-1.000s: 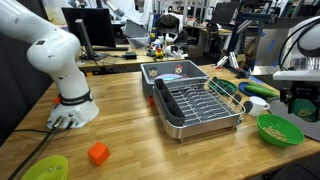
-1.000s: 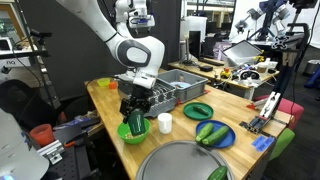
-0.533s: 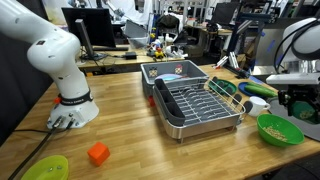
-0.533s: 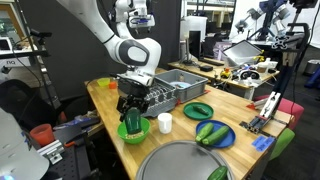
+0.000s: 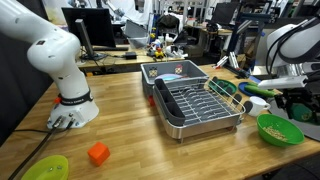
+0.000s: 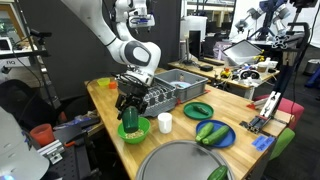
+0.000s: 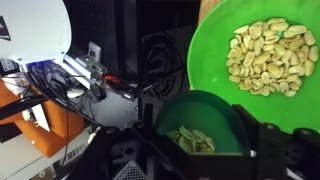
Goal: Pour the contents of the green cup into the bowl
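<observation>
In the wrist view my gripper (image 7: 200, 152) is shut on the dark green cup (image 7: 205, 118). Its dark fingers (image 7: 127, 155) stand on either side of the cup. A few yellowish-tan bits lie inside the cup, whose mouth faces the camera. Just beyond it sits the lime-green bowl (image 7: 262, 70), holding a heap of the same tan bits. In an exterior view the gripper (image 6: 130, 106) holds the cup (image 6: 130, 114) right above the bowl (image 6: 135, 131). In an exterior view the bowl (image 5: 279, 130) sits near the table's right edge under the gripper (image 5: 298, 103).
A metal dish rack (image 5: 197, 106) fills the table's middle. An orange block (image 5: 98, 153) and a flat lime-green dish (image 5: 46, 168) lie near the front. A small white cup (image 6: 165, 122), a green plate (image 6: 197, 109) and a blue plate (image 6: 213, 134) stand beside the bowl.
The gripper with the cup has shifted slightly over the bowl. The bowl has stayed put.
</observation>
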`<state>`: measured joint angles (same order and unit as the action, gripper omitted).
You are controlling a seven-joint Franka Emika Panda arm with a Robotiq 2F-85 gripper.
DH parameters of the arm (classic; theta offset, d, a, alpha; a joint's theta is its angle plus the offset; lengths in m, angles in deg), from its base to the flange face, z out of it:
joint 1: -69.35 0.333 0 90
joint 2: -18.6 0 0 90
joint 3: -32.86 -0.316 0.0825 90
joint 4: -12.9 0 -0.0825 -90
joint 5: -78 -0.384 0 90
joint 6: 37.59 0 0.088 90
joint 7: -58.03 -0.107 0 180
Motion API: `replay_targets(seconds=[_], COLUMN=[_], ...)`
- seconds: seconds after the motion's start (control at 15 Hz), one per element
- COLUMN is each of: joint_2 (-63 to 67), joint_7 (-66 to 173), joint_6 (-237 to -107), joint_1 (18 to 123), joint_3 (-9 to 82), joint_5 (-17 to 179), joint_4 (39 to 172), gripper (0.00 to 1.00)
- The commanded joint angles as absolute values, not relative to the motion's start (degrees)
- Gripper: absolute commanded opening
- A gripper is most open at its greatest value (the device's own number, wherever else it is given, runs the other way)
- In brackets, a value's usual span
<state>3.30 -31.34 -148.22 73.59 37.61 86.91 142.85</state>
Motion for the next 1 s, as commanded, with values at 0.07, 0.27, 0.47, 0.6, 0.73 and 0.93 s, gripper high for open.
replay_targets(seconds=[0.07,0.27,0.47,0.6,0.73,0.93], joint_2=[-0.1,-2.0,-3.8,-5.2,-6.4,-7.8], joint_7=[-34.9,-36.9,-39.0,-40.8,-43.2,-45.8], joint_6=[-142.2,-140.5,-140.0,-139.3,-137.5,-135.0], joint_1=[74.4,74.9,75.1,75.3,75.7,76.0], joint_3=[37.4,37.6,37.7,37.8,38.0,37.9], joint_5=[88.6,89.3,89.8,89.9,89.7,89.4], joint_4=[138.7,136.5,134.7,133.5,132.4,131.1], gripper=[0.52,0.52,0.52,0.52,0.52,0.52])
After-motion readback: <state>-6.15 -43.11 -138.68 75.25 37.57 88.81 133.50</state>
